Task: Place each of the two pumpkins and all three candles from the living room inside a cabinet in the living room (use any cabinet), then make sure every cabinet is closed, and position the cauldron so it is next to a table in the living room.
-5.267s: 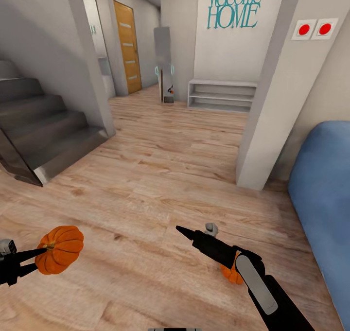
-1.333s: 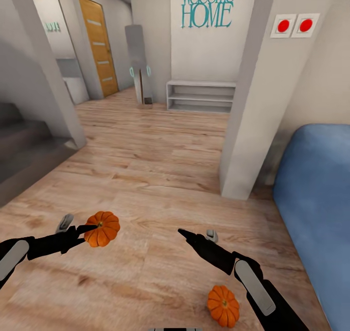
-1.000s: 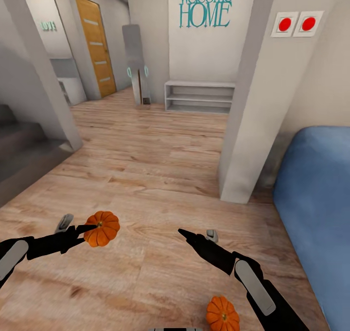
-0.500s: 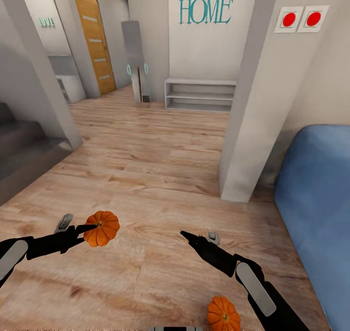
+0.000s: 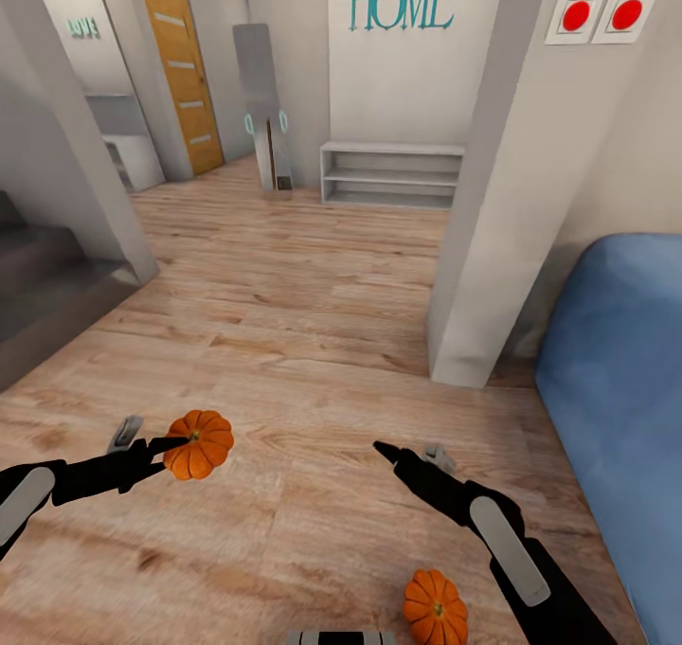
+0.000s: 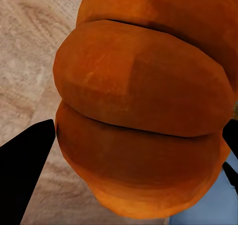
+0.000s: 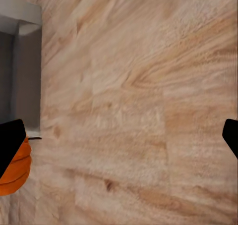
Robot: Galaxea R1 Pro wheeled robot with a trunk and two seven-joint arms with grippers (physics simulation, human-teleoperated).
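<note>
Orange pumpkin sits pinched in the left gripper, above the wooden floor. A second pumpkin lies on that floor beneath the right gripper, whose fingers are spread and empty. Risk: the fingertip hold could slip while driving.

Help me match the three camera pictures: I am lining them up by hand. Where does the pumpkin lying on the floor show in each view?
Head view: the loose pumpkin lies on the wooden floor at the bottom edge, just left of the right arm.
Left wrist view: I cannot place it here; the pumpkin seen close up is the held pumpkin in the left gripper.
Right wrist view: an orange sliver at the edge.
Shared landmark: the wooden floor.
</note>
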